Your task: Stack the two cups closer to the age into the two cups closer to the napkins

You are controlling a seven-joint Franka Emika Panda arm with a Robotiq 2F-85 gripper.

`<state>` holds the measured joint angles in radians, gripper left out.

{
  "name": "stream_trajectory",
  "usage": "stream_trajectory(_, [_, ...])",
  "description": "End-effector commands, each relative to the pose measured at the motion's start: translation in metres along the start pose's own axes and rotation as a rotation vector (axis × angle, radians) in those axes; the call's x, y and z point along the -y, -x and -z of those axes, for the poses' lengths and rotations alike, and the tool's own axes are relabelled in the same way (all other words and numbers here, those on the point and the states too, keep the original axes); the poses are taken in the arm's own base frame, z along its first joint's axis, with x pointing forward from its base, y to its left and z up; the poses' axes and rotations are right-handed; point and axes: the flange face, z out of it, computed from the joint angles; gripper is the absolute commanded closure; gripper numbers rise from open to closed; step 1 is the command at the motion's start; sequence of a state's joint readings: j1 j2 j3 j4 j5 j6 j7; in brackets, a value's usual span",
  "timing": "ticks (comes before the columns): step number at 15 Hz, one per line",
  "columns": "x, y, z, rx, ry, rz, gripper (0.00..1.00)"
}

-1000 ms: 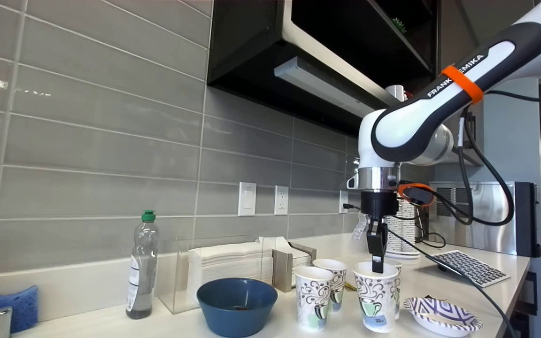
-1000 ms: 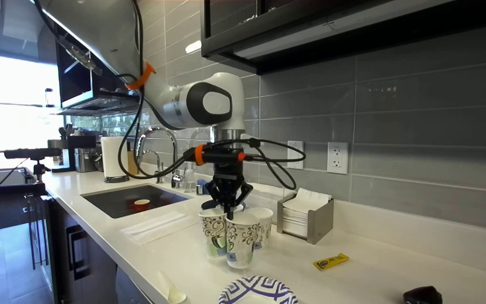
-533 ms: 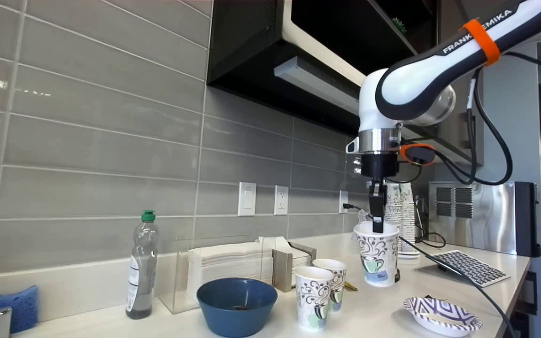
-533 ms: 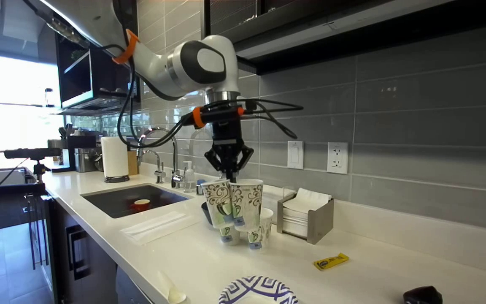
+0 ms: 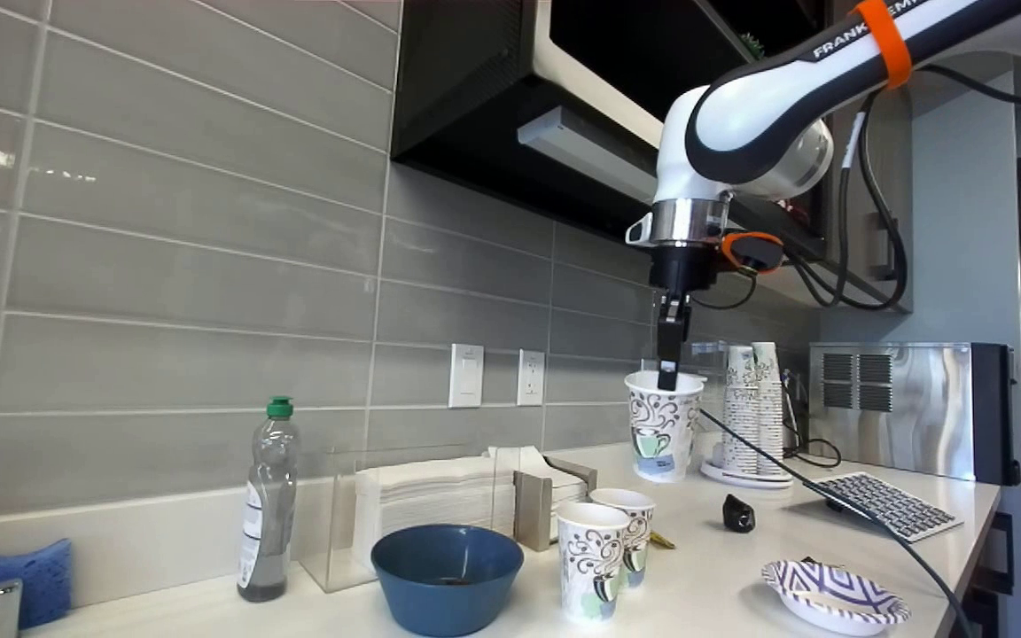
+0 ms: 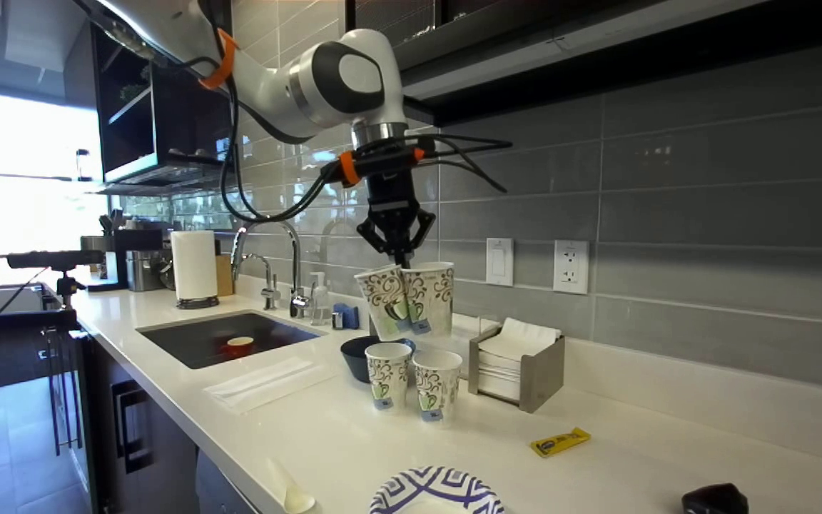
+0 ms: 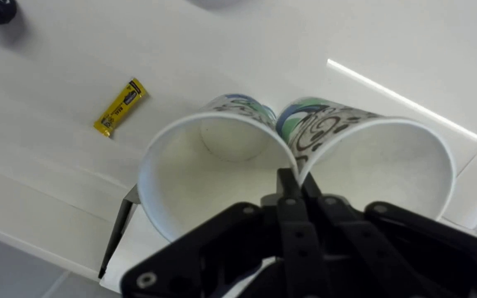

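Observation:
My gripper (image 5: 668, 379) is shut on the touching rims of two patterned white paper cups, one finger inside each. It also shows in an exterior view (image 6: 402, 261) and in the wrist view (image 7: 299, 182). The held cups hang in the air side by side: one nearly upright (image 6: 431, 300), one tilted (image 6: 384, 303). Both look empty in the wrist view, at left (image 7: 218, 182) and right (image 7: 383, 165). Two identical cups stand upright on the counter beside the napkins (image 6: 518, 357): one cup (image 6: 388, 377) and another cup (image 6: 438, 384). The held cups hide these in the wrist view.
A blue bowl (image 5: 447, 580) stands beside the standing cups. A napkin holder (image 5: 535, 505), a soap bottle (image 5: 268, 505) and a yellow packet (image 6: 559, 442) are near. A patterned paper bowl (image 5: 834, 595) sits near the front edge. A cabinet (image 5: 617, 106) hangs overhead.
My gripper has lifted the two cups off the counter and carried them up and towards the napkins. The two standing cups have not moved.

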<state>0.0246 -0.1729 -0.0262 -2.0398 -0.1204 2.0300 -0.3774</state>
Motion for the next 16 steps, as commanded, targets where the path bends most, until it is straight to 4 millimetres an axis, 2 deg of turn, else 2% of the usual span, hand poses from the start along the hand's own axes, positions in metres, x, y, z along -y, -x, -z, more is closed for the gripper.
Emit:
stream_trajectory(1, [0.003,-0.028,-0.005,-0.03,-0.048,0.044,0.99])
stream_trajectory(5, [0.009,-0.042,-0.017,-0.024,-0.09,0.058,0.99])
stream_trajectory(7, [0.006,-0.047,-0.024,-0.027,-0.082,0.039,0.99])
stream_trajectory(16, [0.004,-0.055,-0.04,-0.031,-0.126,0.02,0.99])
